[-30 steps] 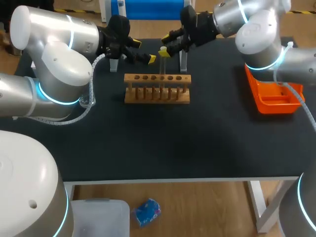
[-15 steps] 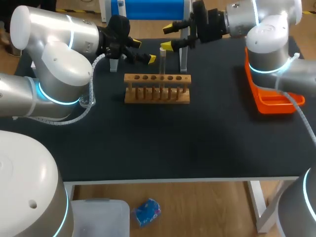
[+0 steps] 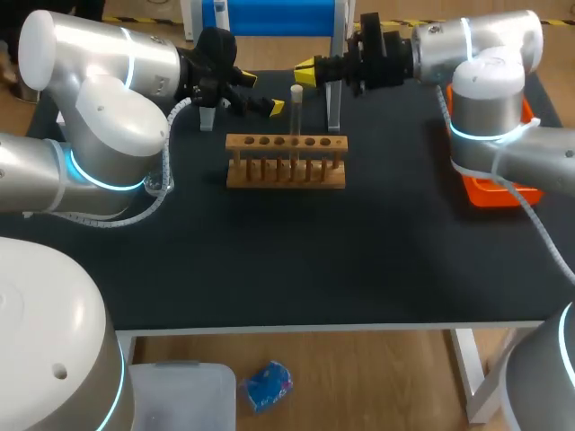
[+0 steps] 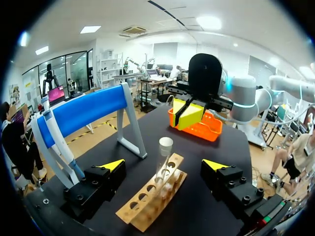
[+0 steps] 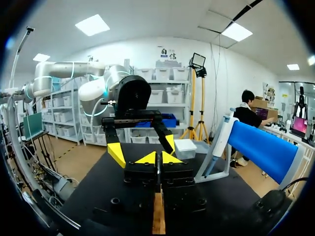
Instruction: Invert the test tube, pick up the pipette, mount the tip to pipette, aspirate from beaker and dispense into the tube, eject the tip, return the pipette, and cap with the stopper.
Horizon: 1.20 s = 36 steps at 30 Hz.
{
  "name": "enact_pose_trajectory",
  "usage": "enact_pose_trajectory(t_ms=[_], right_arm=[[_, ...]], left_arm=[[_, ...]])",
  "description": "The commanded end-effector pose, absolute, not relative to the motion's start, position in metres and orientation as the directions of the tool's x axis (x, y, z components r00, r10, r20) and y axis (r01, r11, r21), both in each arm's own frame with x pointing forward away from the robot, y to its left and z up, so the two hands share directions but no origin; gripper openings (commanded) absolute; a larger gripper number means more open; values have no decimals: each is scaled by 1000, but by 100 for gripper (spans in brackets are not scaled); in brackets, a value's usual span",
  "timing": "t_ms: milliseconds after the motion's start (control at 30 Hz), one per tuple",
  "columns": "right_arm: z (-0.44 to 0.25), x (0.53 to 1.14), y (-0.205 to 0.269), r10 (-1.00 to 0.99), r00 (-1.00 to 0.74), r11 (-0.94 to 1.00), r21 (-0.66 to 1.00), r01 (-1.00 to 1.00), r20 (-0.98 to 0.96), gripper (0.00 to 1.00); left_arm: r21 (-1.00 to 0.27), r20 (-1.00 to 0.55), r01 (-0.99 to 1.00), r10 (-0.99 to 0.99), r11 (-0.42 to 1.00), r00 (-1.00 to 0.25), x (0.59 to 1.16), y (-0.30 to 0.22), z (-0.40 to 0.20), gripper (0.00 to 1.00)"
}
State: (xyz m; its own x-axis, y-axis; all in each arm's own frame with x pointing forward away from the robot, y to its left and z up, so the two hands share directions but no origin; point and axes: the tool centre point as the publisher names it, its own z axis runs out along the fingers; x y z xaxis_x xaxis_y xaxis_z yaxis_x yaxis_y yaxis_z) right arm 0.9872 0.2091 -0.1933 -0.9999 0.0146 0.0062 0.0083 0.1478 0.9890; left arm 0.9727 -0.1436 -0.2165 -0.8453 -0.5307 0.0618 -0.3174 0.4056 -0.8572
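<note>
A clear test tube stands upright, mouth up, in the wooden rack. My left gripper hovers open just left of the tube; in the left wrist view the tube rises ahead of and between its spread fingers. My right gripper is shut on nothing, behind and a little right of the tube's top. From the right wrist view its yellow tips meet above the rack, facing the left gripper. The pipette hangs at the end of the blue stand.
The blue pipette stand runs along the table's back edge, its metal legs behind the rack. An orange tray sits at the right, partly under my right arm. A small clear container stands beside my left arm.
My right gripper has risen a little from beside the tube's top and shut. The tube stays upright in the rack. The left arm has not moved.
</note>
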Motion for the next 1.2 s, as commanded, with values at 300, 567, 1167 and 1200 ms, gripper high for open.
enact_pose_trajectory(t_ms=[300, 567, 1167, 1200], right_arm=[[-206, 993, 216, -16, -1000, 117, 993, 13, 15, 0], [-211, 993, 219, -30, -999, 116, 993, 19, 23, 0], [-221, 995, 219, -32, -998, 107, 993, 46, 50, 0], [-222, 995, 219, -31, -998, 106, 993, 48, 51, 0]], left_arm=[[-857, 64, -318, -530, 406, -846, 973, -143, -216, 100], [-857, 64, -318, -530, 406, -846, 973, -143, -216, 100], [-857, 64, -318, -530, 406, -846, 973, -143, -216, 100], [-857, 64, -318, -530, 406, -846, 973, -143, -216, 100]])
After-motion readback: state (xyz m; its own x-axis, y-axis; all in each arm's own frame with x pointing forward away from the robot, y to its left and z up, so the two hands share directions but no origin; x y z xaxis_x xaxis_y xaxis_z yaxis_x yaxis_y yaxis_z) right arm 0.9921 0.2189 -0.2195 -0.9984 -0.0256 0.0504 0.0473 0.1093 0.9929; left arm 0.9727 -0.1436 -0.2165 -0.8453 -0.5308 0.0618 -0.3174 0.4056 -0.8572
